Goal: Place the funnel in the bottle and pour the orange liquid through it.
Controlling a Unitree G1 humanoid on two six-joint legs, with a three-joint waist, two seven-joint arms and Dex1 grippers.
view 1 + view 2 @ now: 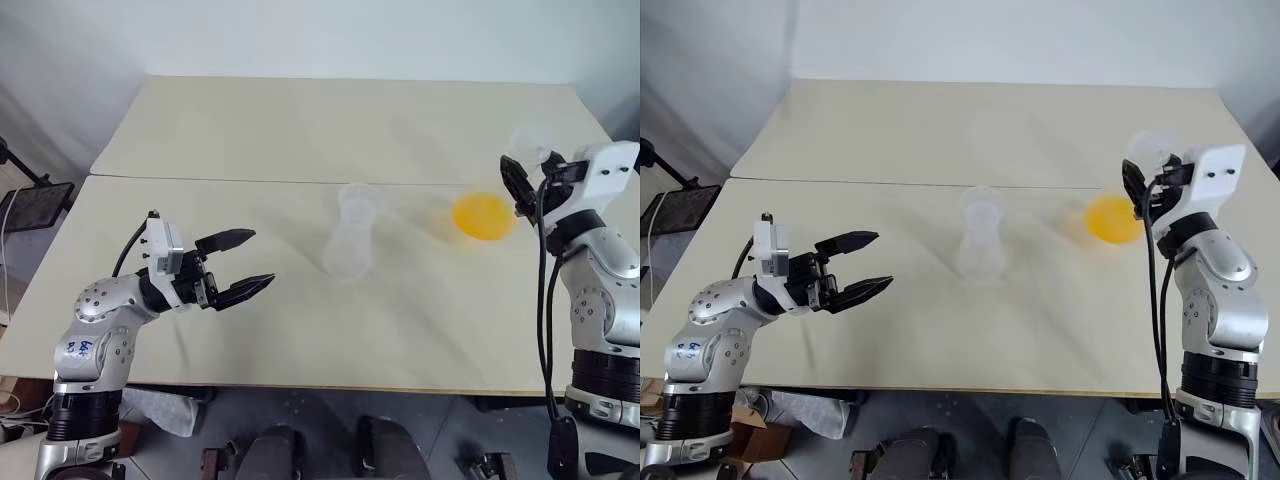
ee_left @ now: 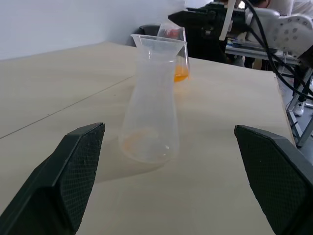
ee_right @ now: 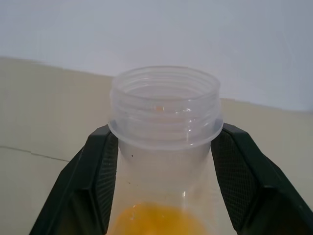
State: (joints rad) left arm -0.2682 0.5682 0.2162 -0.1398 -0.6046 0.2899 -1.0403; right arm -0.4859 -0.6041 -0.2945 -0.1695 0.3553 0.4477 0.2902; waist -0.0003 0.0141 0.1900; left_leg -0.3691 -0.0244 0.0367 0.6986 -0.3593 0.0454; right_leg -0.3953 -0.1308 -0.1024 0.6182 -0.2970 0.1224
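Orange liquid: shallow, in the clear bottle, right side of surface.
Right gripper: fingers clamped on the bottle's neck.
Funnel: apparently seated in the centre flask.
Left gripper: fingers wide, empty.
Step, as I judge it: pouring. Next, I bring the mouth over the funnel and tip gently.

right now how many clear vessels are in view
2: a flask-like vessel standing mid-table, and a threaded-neck bottle with orange liquid, clamped in the right pincer. The clear funnel is seated in the flask's mouth.
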